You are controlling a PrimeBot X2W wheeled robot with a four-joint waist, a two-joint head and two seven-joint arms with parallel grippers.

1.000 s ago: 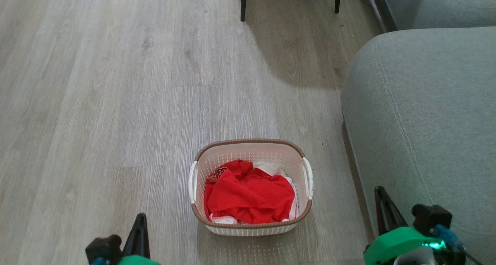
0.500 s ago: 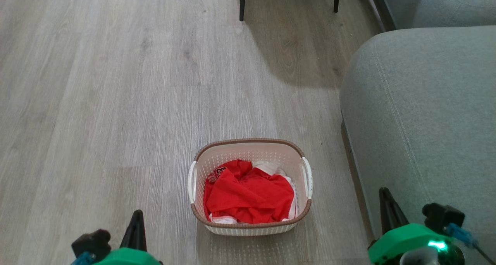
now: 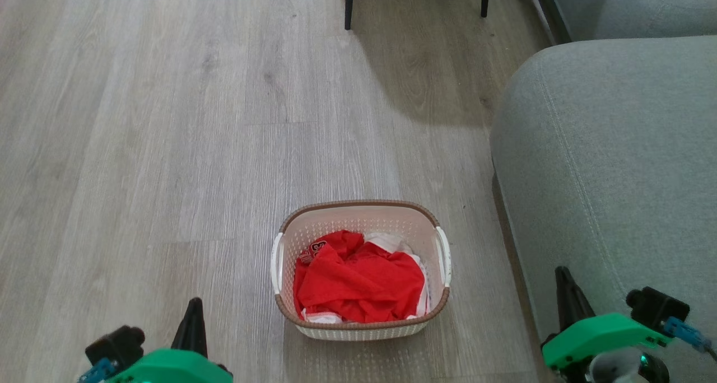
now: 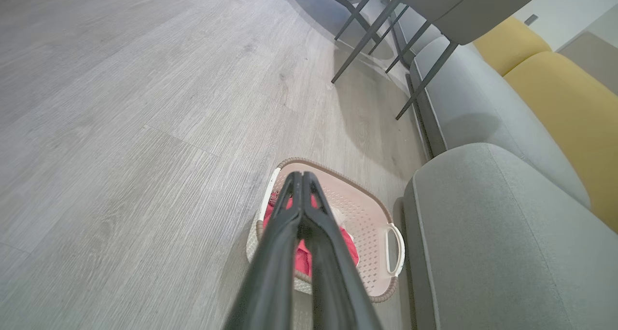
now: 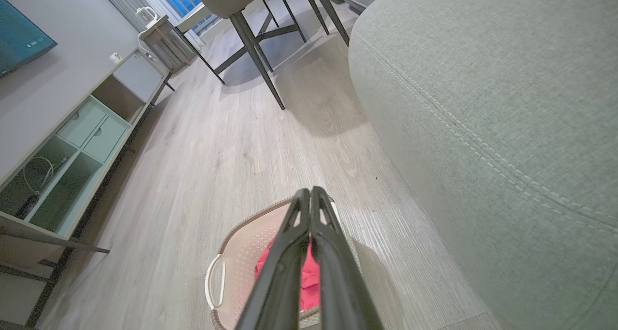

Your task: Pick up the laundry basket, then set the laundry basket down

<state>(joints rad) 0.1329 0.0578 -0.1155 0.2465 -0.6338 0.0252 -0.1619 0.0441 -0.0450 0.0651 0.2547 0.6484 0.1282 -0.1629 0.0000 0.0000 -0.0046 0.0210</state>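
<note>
Cream, brown and red on a grey floor (image 3: 168, 148).
The laundry basket (image 3: 358, 226) is cream-white, dotted with holes, with a brown woven-look rim and white handles; the cloth (image 3: 364, 285) in it is bright red. Pale wood-grain runs through the floor, the sofa (image 3: 616, 176) is grey-green, its far cushions (image 4: 569, 108) mustard yellow.

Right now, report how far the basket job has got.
Nothing looks done: the basket sits on the floor beside the sofa, untouched. In hand: the left pincer and right pincer hang shut either side of it, off its handles. Left: grip, lift, set down.
</note>
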